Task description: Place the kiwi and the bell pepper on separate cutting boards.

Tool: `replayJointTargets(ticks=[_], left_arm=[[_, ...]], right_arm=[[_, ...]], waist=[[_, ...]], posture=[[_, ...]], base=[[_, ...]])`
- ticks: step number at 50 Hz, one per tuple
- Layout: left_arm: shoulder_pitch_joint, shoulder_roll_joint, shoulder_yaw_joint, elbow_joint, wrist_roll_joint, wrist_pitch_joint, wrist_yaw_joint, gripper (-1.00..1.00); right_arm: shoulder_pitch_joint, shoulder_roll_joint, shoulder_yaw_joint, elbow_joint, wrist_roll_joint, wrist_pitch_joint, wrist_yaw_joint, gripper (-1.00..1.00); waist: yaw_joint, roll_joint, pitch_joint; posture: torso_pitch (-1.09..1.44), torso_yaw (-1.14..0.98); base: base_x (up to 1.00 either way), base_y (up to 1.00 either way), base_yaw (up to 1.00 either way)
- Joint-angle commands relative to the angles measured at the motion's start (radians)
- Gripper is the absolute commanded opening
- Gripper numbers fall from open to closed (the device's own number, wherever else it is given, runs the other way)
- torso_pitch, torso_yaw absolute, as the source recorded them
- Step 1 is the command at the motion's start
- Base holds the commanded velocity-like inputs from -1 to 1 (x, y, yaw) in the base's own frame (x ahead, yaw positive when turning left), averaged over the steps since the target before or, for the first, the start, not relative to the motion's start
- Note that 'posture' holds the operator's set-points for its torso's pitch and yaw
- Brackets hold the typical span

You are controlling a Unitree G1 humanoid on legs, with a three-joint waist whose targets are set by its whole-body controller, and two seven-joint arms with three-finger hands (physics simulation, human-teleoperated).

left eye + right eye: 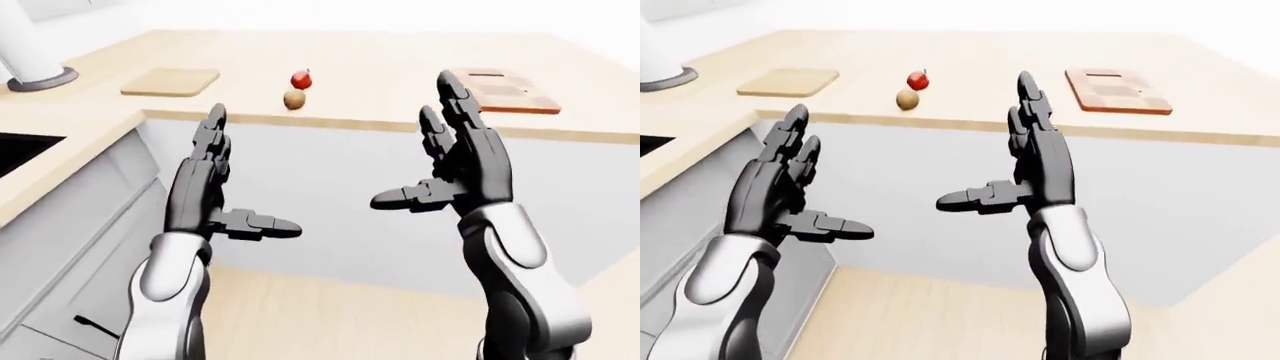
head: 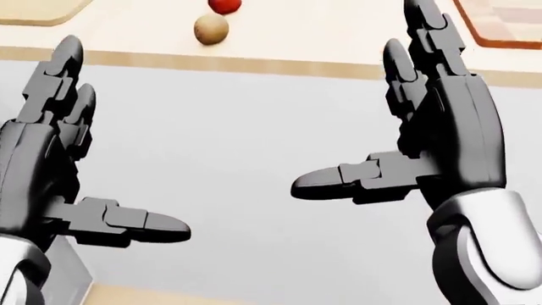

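A brown kiwi (image 1: 294,99) lies near the wooden counter's edge, with a red bell pepper (image 1: 301,79) just beyond it. A plain light cutting board (image 1: 171,81) rests at the left, and a red-rimmed checkered cutting board (image 1: 500,90) at the right. Both hands are raised short of the counter, over its grey face. My left hand (image 1: 225,184) and my right hand (image 1: 440,161) are open, fingers up, thumbs pointing inward, holding nothing. The kiwi (image 2: 211,28) and pepper (image 2: 223,5) show at the head view's top.
The counter (image 1: 380,67) forms an L, running down the left side with a dark sink (image 1: 20,146) set in it. A white cylindrical object on a grey base (image 1: 35,64) stands at the upper left. Wooden floor (image 1: 330,315) lies below.
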Motion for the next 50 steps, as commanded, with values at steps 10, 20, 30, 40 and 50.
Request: replayJointTargets(ticks=[10, 20, 30, 40, 50], left_arm=[[-0.011, 0.014, 0.026, -0.046, 0.002, -0.004, 0.0, 1.0], [-0.012, 0.014, 0.022, -0.05, 0.005, 0.0, 0.0, 1.0], [-0.015, 0.013, 0.017, -0.05, 0.007, 0.003, -0.002, 1.0], [-0.004, 0.005, 0.008, -0.029, 0.01, -0.025, 0.0, 1.0], [0.003, 0.002, 0.008, -0.02, 0.012, -0.038, 0.0, 1.0]], right_arm=[[-0.049, 0.003, -0.001, -0.06, 0.025, 0.017, -0.014, 1.0], [-0.047, -0.001, -0.003, -0.052, 0.034, 0.001, -0.022, 1.0], [-0.059, -0.01, -0.015, -0.054, 0.06, 0.003, -0.04, 1.0], [-0.063, -0.014, -0.026, -0.053, 0.088, 0.003, -0.06, 1.0], [-0.047, -0.016, -0.017, -0.042, 0.086, -0.022, -0.063, 1.0]], waist=[[0.026, 0.05, -0.001], [0.018, -0.062, -0.005], [0.0, 0.028, -0.018], [0.019, 0.044, -0.025], [0.025, -0.045, -0.023]], posture=[[0.0, 0.0], [0.0, 0.0], [0.0, 0.0], [0.0, 0.0], [0.0, 0.0]], base=[[0.51, 0.05, 0.0], [0.26, 0.12, 0.0], [0.21, 0.13, 0.0], [0.2, 0.07, 0.0], [0.2, 0.0, 0.0]])
